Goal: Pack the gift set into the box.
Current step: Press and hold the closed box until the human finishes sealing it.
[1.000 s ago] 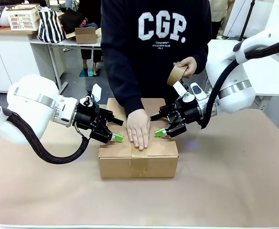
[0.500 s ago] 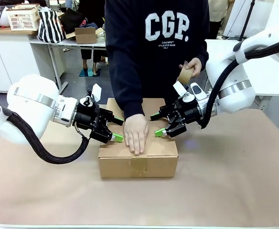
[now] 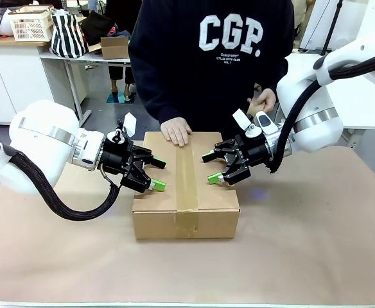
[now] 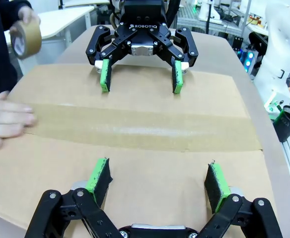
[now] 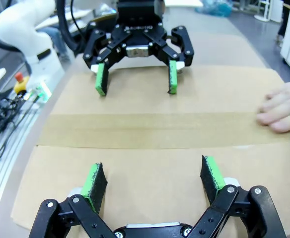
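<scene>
With the left gripper (image 3: 157,174) and right gripper (image 3: 210,168) spread wide (holding nothing) on the box (image 3: 185,212), lifting off early could let the flaps spring before the person's hand (image 3: 175,131) smooths the tape (image 3: 186,179) at the far edge.

plain brown box (image 3: 186,192), green pads (image 3: 157,185)

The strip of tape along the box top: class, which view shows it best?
The left wrist view: the tape runs unbroken across the box. The right wrist view is similar, and the front view foreshortens it.
</scene>
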Controlling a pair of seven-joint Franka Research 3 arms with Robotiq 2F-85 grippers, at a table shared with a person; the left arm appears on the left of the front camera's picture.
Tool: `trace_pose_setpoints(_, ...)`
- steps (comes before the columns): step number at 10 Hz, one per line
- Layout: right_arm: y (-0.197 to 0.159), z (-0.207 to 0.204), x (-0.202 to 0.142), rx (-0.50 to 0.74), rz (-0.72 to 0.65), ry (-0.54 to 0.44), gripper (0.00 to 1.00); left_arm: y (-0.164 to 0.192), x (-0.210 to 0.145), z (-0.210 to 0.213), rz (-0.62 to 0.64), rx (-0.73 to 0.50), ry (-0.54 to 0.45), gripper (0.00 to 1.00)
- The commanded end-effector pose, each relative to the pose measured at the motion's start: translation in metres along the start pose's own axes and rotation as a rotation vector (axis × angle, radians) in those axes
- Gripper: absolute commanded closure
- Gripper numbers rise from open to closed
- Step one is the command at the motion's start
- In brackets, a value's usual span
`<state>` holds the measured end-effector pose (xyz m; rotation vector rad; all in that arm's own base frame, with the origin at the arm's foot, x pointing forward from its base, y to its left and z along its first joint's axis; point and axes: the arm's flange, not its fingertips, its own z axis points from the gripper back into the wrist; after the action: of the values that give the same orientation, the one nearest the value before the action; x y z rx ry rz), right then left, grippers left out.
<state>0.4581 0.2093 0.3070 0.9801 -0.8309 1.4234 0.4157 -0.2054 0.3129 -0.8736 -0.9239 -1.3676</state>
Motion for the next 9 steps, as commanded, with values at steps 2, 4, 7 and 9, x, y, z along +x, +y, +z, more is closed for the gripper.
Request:
trace_pose_setpoints(2, 0.0004, -0.0004, -0.0006, -0.004, 0.000, 0.004, 0.00, -0.0015, -0.0013, 0.0001, 0.000, 0.003, 0.008, 0.00)
trace_pose_setpoints(4, 0.0004, -0.0004, -0.0006, -0.004, 0.000, 0.004, 0.00, -0.0015, -0.0013, 0.0001, 0.000, 0.003, 0.008, 0.00)
trace_pose_setpoints(7, 0.0004, -0.0004, -0.0006, -0.004, 0.000, 0.004, 0.00, -0.0015, -0.0013, 0.0001, 0.000, 0.003, 0.008, 0.00)
trace_pose_setpoints(9, 0.0004, -0.0004, -0.0006, -0.004, 0.000, 0.004, 0.00, -0.0015, -0.0013, 0.0001, 0.000, 0.003, 0.008, 0.00)
